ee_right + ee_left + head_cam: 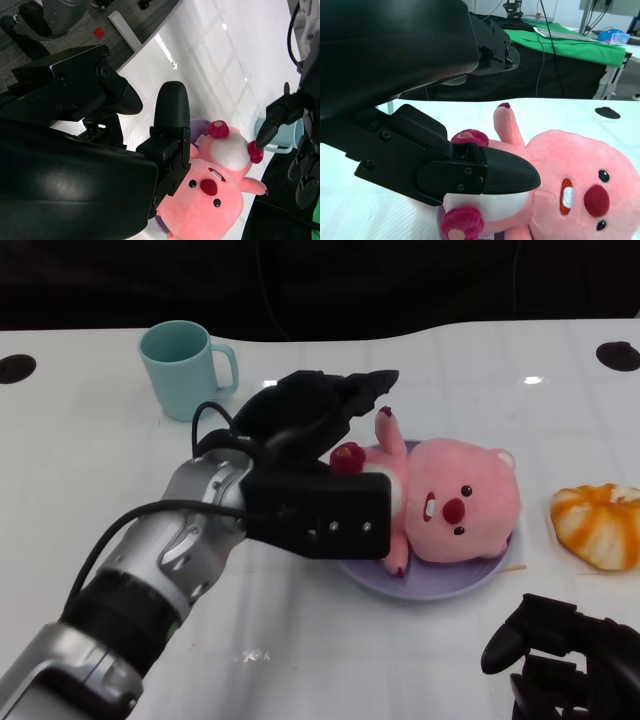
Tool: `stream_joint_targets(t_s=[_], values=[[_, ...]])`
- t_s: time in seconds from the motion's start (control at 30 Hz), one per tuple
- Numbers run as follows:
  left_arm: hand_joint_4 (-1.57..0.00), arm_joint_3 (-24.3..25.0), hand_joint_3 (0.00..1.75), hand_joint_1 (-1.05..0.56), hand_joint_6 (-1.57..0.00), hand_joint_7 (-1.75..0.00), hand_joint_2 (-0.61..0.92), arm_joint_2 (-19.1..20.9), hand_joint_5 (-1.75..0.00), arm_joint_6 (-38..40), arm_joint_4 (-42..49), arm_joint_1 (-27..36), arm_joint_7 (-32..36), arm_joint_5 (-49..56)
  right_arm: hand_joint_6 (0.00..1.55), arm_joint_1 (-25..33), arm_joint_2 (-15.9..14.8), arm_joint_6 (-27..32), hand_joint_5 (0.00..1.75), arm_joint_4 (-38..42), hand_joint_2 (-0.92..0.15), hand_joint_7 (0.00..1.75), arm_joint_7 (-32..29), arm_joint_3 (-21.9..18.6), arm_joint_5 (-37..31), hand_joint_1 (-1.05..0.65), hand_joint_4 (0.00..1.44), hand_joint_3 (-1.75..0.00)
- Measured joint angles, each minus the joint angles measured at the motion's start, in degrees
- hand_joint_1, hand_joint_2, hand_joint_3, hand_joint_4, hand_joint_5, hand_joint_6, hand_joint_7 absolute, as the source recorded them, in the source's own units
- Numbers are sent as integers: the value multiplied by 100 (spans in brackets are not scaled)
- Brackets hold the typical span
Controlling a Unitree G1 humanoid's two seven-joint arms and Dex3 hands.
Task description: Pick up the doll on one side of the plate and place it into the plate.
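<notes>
doll [455,505]: pink plush, lying on its back in the plate, head toward your right side.
plate [450,585]: lilac, on the white table [90,470], its rim showing under the doll.
left robot hand [320,415]: over the doll's belly and feet, fingers spread; you can see a fingertip [264,131] at a red foot, but whether it touches you cannot tell.
right robot hand [560,655]: low at the table's near edge, well apart from the doll, fingers curled in, holding nothing.
mug [185,368]: teal, beyond the left arm.
orange object [600,525]: right of the plate.
</notes>
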Motion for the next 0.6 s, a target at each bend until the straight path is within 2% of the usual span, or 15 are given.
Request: stream_joint_targets(t_s=[0.07,0.23,0.47,0.6], values=[[0,50,37,-86,-12,-2,92,86,-46,-18,-252,146,-74,-17,50,0,0,2,175,0,-70,152,0,-1,2,-2,62,-108],[0,234,18,-66,-16,-4,92,242,-57,-90,-893,542,-117,-124,50,-2,-4,-1,175,1,-70,152,18,-3,0,-2,62,-108],[0,423,4,-43,-23,-7,90,438,-69,-248,-1519,1042,-116,-185,51,-4,-11,-26,175,9,-70,152,60,-4,-6,-2,62,-109],[-11,613,1,-21,-36,-12,86,470,-84,-683,-1600,1389,46,-320,51,-6,-12,-33,175,13,-70,152,71,-4,-6,-2,63,-109]])
